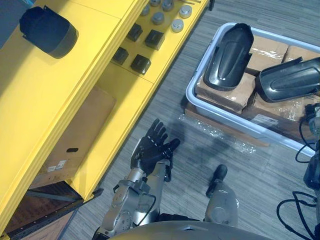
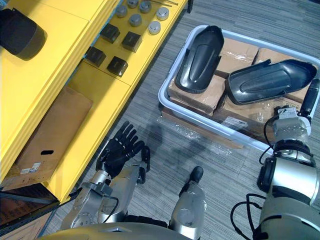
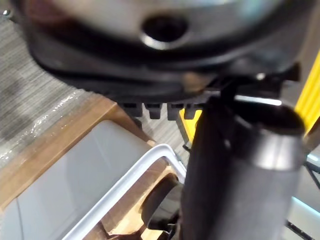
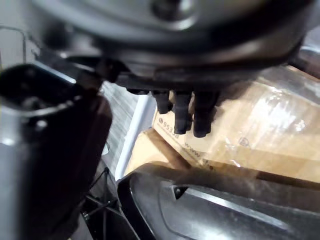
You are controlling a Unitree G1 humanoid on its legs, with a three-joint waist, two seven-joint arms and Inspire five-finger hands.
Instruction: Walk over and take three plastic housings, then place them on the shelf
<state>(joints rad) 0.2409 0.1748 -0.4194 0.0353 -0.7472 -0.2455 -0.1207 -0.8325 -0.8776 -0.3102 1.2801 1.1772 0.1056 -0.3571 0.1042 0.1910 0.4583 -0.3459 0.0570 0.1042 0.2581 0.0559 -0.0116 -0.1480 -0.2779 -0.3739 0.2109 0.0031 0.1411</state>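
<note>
One dark plastic housing (image 1: 47, 30) lies on top of the yellow shelf (image 1: 100, 65). Two more housings (image 2: 200, 57) (image 2: 270, 80) rest on cardboard boxes inside a pale bin (image 2: 200, 120) on the floor. My left hand (image 1: 152, 147) hangs open over the floor between shelf and bin, fingers spread, holding nothing. My right hand (image 2: 309, 97) is at the right end of the second housing. In the right wrist view its fingers (image 4: 182, 112) hang straight just above that housing (image 4: 210, 210), apart from it, and the hand is open.
Dark square parts (image 1: 141, 64) and grey round discs (image 1: 177, 25) lie on a lower shelf level. A cardboard box (image 1: 75, 135) sits beside them. The bin stands on a wooden pallet (image 3: 45, 155) with crumpled plastic wrap (image 1: 220, 135) beside it.
</note>
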